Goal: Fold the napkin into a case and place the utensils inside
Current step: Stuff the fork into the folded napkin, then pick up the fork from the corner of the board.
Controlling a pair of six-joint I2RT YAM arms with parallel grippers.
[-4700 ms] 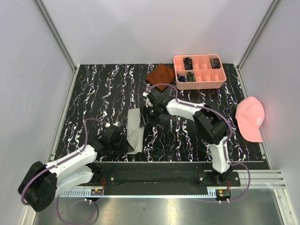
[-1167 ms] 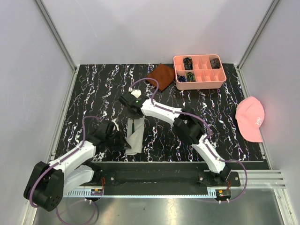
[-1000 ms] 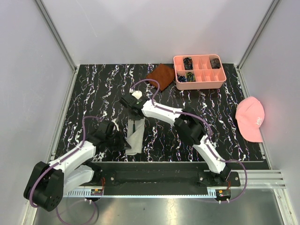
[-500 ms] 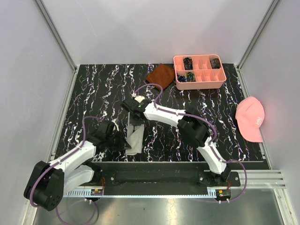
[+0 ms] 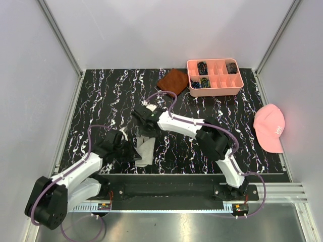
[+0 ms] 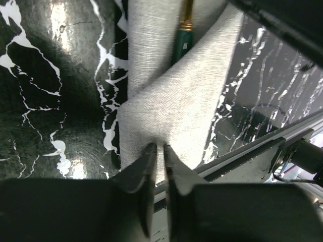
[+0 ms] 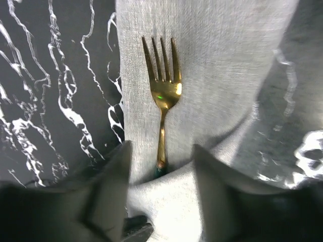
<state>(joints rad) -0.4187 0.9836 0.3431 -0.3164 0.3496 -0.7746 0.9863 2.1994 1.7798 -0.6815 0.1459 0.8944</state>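
The light grey napkin (image 5: 146, 150) lies folded into a narrow layered case near the table's front edge. It also shows in the left wrist view (image 6: 176, 101) and the right wrist view (image 7: 222, 65). A fork with a gold head (image 7: 162, 91) lies on it, its dark green handle (image 6: 181, 40) tucked under a diagonal fold. No other utensil shows. My left gripper (image 6: 159, 151) is shut on the napkin's near edge; in the top view it (image 5: 134, 151) sits at the napkin's left side. My right gripper (image 7: 161, 176) hovers open just above the fold, its fingers (image 7: 108, 186) either side of the handle.
A rust-brown cloth (image 5: 173, 80) and a pink compartment tray (image 5: 214, 93) stand at the back. A pink cap (image 5: 270, 127) lies at the right edge. The table's front rail (image 6: 262, 146) runs just beside the napkin's near end.
My right gripper has moved slightly left, over the napkin's far end. The napkin has kept its shape. My left gripper has stayed shut on the napkin.
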